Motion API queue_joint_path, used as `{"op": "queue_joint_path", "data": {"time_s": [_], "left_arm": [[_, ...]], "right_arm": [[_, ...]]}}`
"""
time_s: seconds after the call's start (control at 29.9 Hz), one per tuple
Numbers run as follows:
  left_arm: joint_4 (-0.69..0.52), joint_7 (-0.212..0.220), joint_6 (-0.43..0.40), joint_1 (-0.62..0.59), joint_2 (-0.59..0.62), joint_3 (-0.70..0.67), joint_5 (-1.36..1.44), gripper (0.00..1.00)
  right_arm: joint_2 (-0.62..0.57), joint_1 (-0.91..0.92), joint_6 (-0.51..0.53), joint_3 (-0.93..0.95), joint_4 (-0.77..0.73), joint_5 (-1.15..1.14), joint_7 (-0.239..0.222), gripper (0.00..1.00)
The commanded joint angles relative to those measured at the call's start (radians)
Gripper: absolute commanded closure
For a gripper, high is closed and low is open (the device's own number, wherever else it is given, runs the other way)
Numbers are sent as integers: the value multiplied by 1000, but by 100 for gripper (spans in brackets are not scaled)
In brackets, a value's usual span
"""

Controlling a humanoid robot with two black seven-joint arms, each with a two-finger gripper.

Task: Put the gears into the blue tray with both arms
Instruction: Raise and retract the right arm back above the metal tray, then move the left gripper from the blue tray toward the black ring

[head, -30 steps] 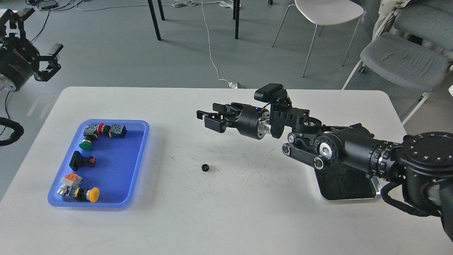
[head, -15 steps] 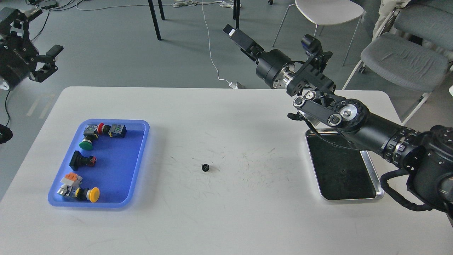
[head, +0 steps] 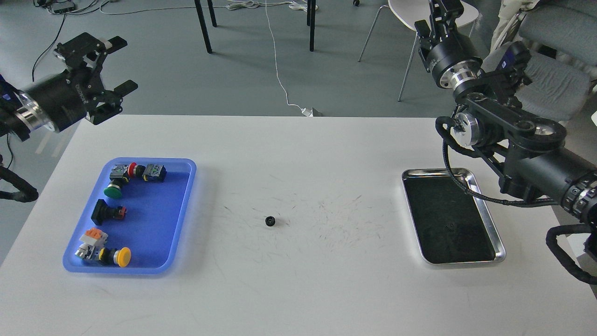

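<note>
One tiny black gear (head: 270, 221) lies alone on the white table, near its middle. The blue tray (head: 156, 219) sits at the left and holds several coloured push-button switches; I see no gear in it. My left gripper (head: 120, 64) hovers open and empty above the table's far-left corner, well away from the gear. My right gripper (head: 443, 10) is raised high at the upper right, pointing up, its fingers cut off by the top edge of the view.
A silver metal tray (head: 489, 219) with a black liner lies at the right, under my right forearm; a faint dark speck (head: 450, 227) sits on the liner. Chairs and table legs stand beyond the far edge.
My right arm has swung up and to the right, from over the table's middle to high above the silver tray. My left gripper has moved right, toward the table's far-left corner. The gear stays put.
</note>
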Motion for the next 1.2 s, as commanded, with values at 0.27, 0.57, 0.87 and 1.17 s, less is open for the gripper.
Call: {"op": "queue_joint_path", "data": {"time_s": [0.27, 0.57, 0.87, 1.17], "left_arm": [[-134, -2, 0, -18, -5, 36, 188, 2], [-206, -59, 27, -21, -3, 34, 495, 1], [-297, -59, 137, -4, -25, 39, 749, 2], [-332, -54, 194, 16, -124, 57, 924, 4]], "right_arm": [[-24, -87, 3, 111, 10, 86, -2, 7], [-27, -105, -2, 120, 9, 86, -2, 7], [-62, -150, 3, 200, 9, 90, -4, 4], [-63, -216, -5, 246, 7, 90, -1, 4]]}}
